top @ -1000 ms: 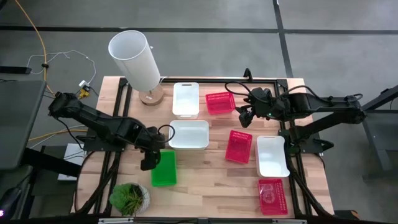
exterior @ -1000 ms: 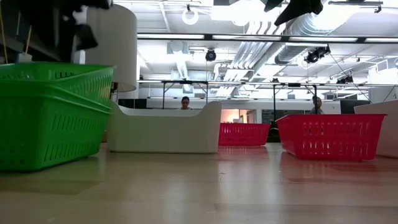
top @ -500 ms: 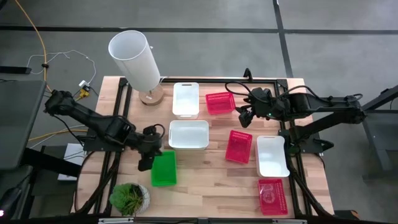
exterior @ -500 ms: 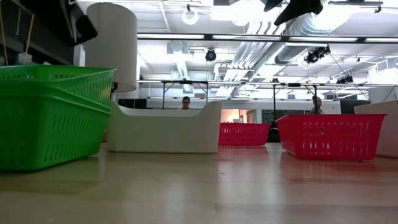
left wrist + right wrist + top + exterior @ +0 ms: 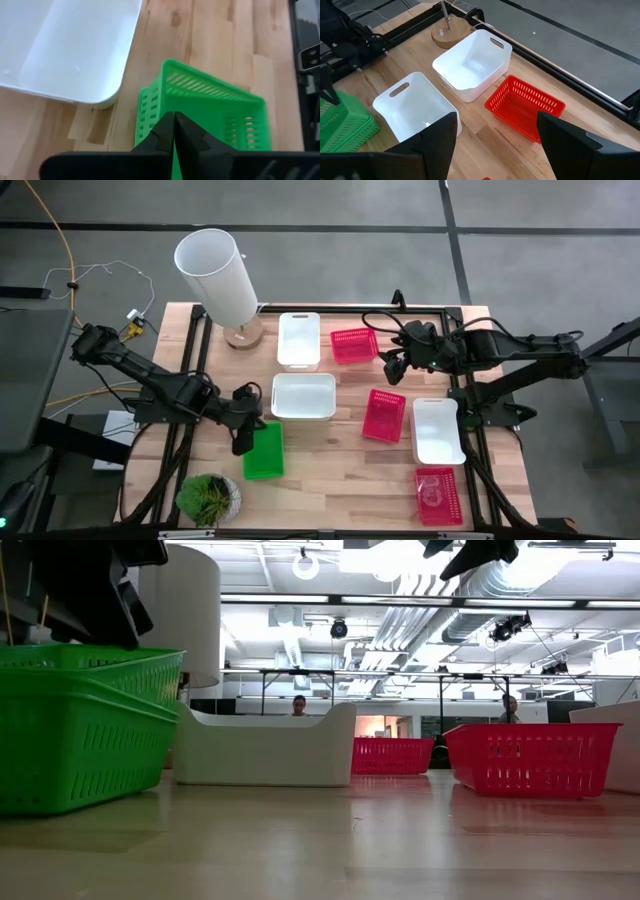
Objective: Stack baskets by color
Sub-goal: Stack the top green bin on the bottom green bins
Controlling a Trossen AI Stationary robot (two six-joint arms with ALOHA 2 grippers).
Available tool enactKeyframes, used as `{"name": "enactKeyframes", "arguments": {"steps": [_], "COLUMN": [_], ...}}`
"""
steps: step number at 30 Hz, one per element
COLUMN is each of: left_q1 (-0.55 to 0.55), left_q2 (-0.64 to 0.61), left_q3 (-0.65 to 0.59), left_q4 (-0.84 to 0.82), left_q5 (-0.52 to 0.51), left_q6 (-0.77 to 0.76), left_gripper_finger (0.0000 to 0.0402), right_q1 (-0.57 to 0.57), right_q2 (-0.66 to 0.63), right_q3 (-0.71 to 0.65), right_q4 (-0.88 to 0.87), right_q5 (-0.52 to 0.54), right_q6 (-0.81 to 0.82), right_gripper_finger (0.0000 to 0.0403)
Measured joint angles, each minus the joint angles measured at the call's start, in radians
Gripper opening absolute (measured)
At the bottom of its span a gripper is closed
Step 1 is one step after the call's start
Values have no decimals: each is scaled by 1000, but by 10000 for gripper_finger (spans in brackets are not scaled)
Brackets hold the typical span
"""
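- No readable text, label, brand, number or sign shows in any view: not on the baskets, the lamp, the arms or the bench.

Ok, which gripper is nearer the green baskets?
Left. The left gripper is shut at the green baskets' edge; the right gripper hangs open far across the table.

I am counting three white baskets (image 5: pixel 299 339), three red baskets (image 5: pixel 353 345) and one green stack (image 5: pixel 263 450). I am also seeing one lamp (image 5: pixel 218 277) and one plant (image 5: pixel 209 499).
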Motion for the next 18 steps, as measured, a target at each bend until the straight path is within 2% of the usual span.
{"name": "enactKeyframes", "arguments": {"steps": [7,14,16,18], "left_q1": [0,1,0,-1], "left_q2": [0,-19,-37,-59], "left_q3": [-73,-60,-32,-22], "left_q4": [62,144,160,164], "left_q5": [-1,38,10,-79], "left_q6": [-57,-79,-79,-85], "left_gripper_finger": [0,0,0,0], "right_q1": [0,0,0,0], "right_q2": [0,0,0,0], "right_q3": [0,0,0,0], "right_q4": [2,3,3,6], "right_q5": [0,0,-1,-1], "right_q6": [3,2,2,2], "right_gripper_finger": [259,259,259,259]}}
